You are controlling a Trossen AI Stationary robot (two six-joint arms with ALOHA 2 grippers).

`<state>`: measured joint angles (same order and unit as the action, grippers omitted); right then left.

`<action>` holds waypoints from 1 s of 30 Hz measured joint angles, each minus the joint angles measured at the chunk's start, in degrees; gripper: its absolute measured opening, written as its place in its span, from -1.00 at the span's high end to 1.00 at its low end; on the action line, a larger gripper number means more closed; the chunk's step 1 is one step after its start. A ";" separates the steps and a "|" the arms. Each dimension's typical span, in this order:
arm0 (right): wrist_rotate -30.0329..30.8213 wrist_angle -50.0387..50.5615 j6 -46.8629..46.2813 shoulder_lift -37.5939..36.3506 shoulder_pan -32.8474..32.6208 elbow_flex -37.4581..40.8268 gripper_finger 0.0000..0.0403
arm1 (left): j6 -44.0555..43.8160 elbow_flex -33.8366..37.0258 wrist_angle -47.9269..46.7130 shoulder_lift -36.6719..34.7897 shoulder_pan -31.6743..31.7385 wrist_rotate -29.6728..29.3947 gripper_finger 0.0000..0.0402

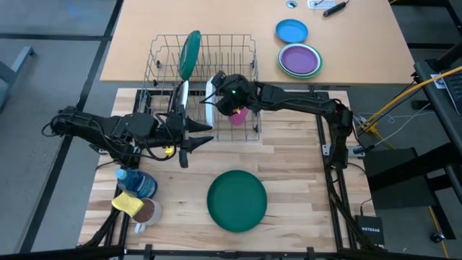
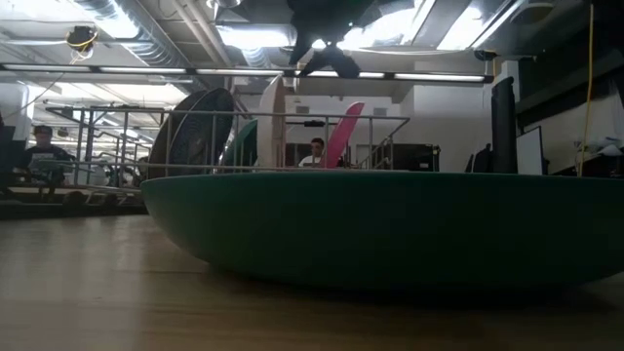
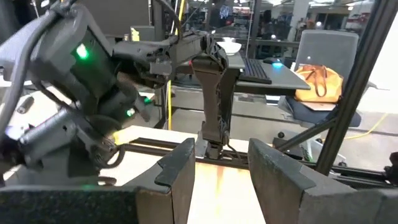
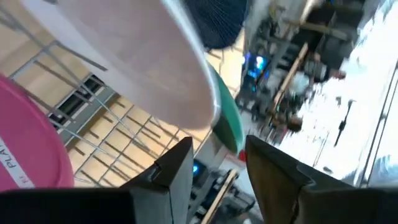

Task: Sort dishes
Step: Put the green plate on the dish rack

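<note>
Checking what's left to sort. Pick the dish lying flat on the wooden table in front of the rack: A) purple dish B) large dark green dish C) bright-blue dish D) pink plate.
B: the large dark green dish lies flat on the wood in front of the rack, while the pink plate stands in the rack.

"NETGEAR" on the black box [image 1: 369,229] by the table's corner.
</note>
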<state>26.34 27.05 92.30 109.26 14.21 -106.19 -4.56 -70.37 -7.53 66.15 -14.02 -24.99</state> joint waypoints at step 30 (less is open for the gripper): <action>-59.01 48.81 -89.16 -20.60 -3.75 -0.05 0.26 | -33.09 0.00 -18.55 0.00 -0.64 1.56 0.31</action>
<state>-32.67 75.86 3.13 88.66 10.46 -106.24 -37.65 -70.37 -26.07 66.15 -14.66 -23.43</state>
